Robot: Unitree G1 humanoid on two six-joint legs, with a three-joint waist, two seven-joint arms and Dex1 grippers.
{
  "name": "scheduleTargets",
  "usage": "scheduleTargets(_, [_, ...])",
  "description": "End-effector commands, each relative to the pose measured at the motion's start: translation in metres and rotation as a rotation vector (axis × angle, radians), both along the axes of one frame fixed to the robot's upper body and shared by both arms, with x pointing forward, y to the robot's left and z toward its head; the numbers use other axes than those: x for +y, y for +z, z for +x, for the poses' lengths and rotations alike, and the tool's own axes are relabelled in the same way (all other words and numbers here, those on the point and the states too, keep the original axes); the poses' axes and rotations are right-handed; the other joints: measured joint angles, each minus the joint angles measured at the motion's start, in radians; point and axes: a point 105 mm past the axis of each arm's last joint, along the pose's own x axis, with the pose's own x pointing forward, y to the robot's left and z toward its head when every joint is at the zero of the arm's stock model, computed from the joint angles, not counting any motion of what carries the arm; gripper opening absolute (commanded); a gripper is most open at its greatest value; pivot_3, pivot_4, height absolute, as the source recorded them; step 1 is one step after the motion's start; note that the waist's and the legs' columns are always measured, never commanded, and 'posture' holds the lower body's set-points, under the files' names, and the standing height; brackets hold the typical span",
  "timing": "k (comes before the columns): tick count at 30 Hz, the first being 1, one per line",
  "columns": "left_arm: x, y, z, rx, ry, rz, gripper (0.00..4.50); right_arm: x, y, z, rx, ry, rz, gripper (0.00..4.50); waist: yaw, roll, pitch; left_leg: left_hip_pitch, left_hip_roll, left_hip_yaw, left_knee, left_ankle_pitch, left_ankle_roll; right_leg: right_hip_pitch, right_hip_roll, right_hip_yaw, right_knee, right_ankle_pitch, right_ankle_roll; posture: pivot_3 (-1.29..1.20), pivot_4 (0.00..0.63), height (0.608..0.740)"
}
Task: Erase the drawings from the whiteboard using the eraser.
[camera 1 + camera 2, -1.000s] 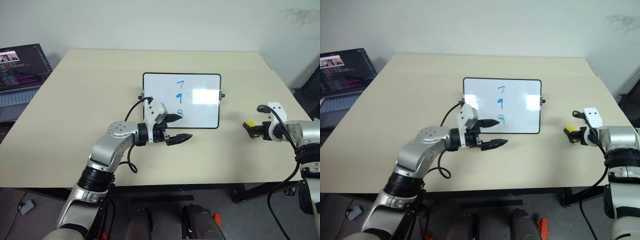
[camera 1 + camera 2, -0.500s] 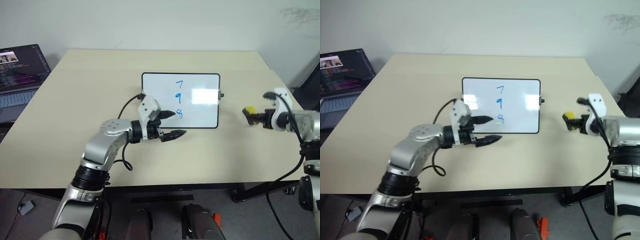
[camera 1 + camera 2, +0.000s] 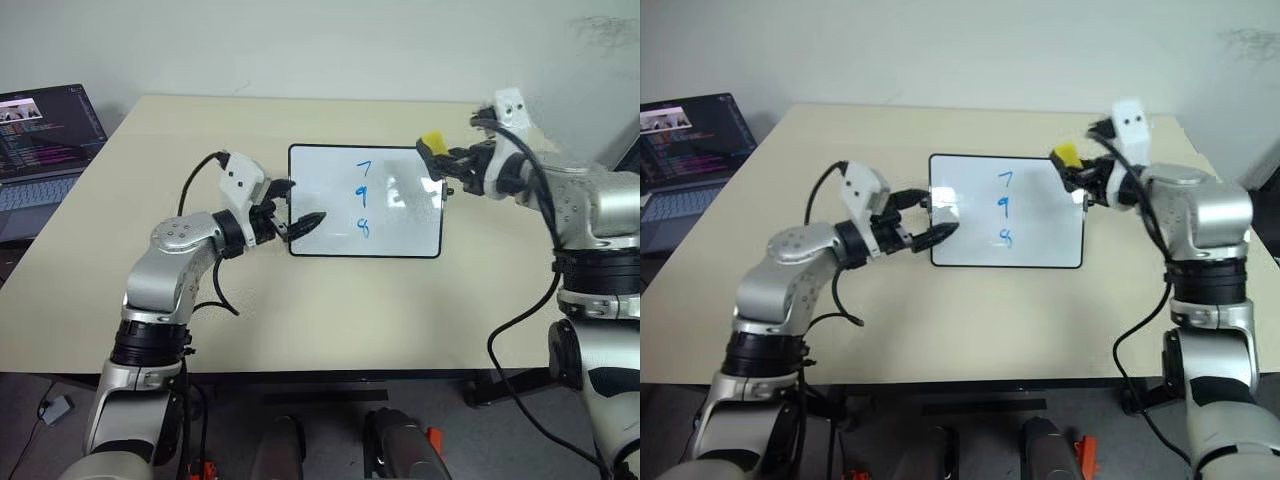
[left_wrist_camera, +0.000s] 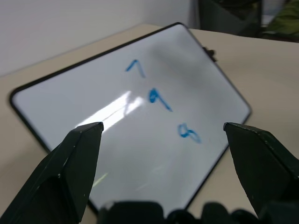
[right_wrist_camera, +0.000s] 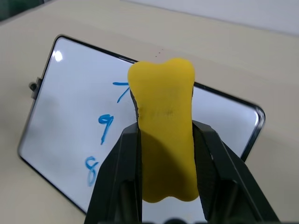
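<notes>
The right gripper (image 3: 440,158) is clamped on the yellow eraser (image 5: 164,140), holding it above the right top corner of the whiteboard (image 3: 405,225). The left gripper (image 3: 293,207) hangs at the board's left edge with its jaws spread wide and empty. The blue drawings (image 3: 362,196) stand unwiped in a column on the board, which stands tilted on the table (image 3: 330,300).
</notes>
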Motion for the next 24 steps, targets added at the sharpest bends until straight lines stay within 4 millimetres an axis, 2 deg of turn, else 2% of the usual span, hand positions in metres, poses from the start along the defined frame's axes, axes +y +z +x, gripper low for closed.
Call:
scheduleTargets(1, [0.011,0.021,0.004,-0.092,0.074,-0.006,4.5,0.029,0.018,0.004,-0.153,0.051,-0.127,1.1,0.0,0.0,0.0,0.0,0.0,0.0,0.0,0.0,0.0,0.0,0.0,0.0,0.0,0.0,0.0,0.0,0.15,0.74])
scheduleTargets(7, [0.016,0.016,0.003,-0.071,0.101,0.009,4.5,0.067,0.011,0.023,-0.262,0.097,-0.304,1.1,-0.002,0.0,0.0,0.0,0.0,0.0,-0.001,0.0,0.0,-0.001,0.0,0.0,0.001,0.0,0.0,0.0,0.15,0.74])
scheduleTargets(13, [0.012,-0.001,-0.008,-0.007,0.055,0.076,4.5,0.09,0.003,0.043,-0.33,0.094,-0.449,1.1,-0.004,0.0,0.0,0.0,0.0,0.0,-0.002,0.0,0.0,-0.001,0.0,0.0,0.001,0.0,0.0,0.0,0.15,0.74])
scheduleTargets(24, [0.008,-0.002,-0.015,0.004,0.049,0.069,4.5,0.079,0.002,0.065,-0.494,0.058,-0.778,1.1,-0.003,0.0,0.0,0.0,0.0,0.0,-0.004,0.0,0.0,-0.002,0.0,-0.001,0.0,0.0,-0.001,0.0,0.15,0.74])
